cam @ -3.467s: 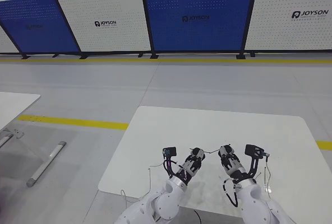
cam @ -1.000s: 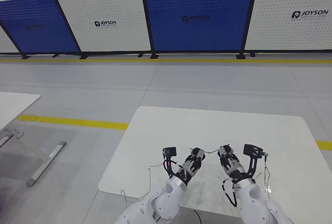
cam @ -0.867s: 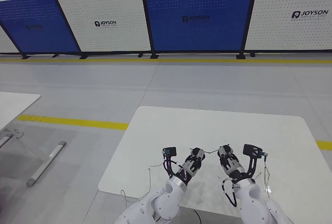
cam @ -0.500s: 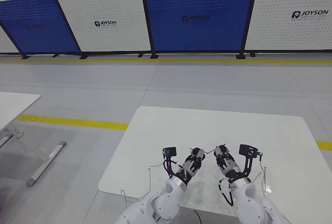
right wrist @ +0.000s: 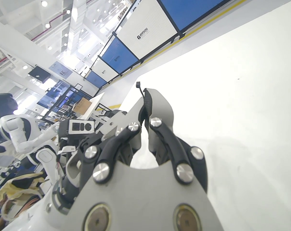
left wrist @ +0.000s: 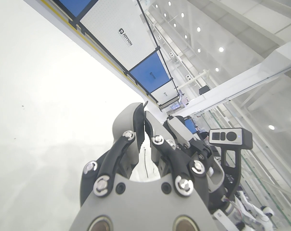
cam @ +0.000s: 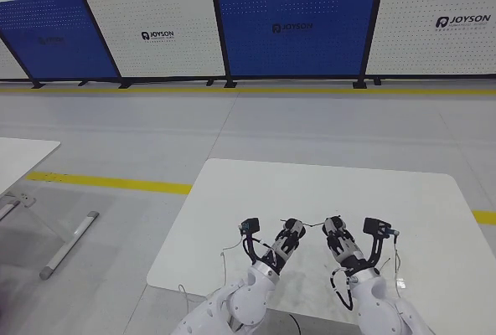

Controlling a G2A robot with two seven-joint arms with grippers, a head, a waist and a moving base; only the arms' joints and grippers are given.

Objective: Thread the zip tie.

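Observation:
A thin black zip tie spans the short gap between my two grippers, well above the white table near its front edge. My left gripper is shut on one end. In the left wrist view, a short black tip of the zip tie pokes out past the closed left gripper. My right gripper is shut on the other end. In the right wrist view, the zip tie's small square head sticks out beyond the closed right gripper. The strip inside each grip is hidden.
The white table stretches bare beyond the grippers, with its front edge close under the arms. A second white table stands far to the left across open floor. Blue and white panels line the back.
Half a second ago the right gripper was a little closer to the left one; it has since drawn slightly back to the right. The left arm has edged slightly left. Both stay shut.

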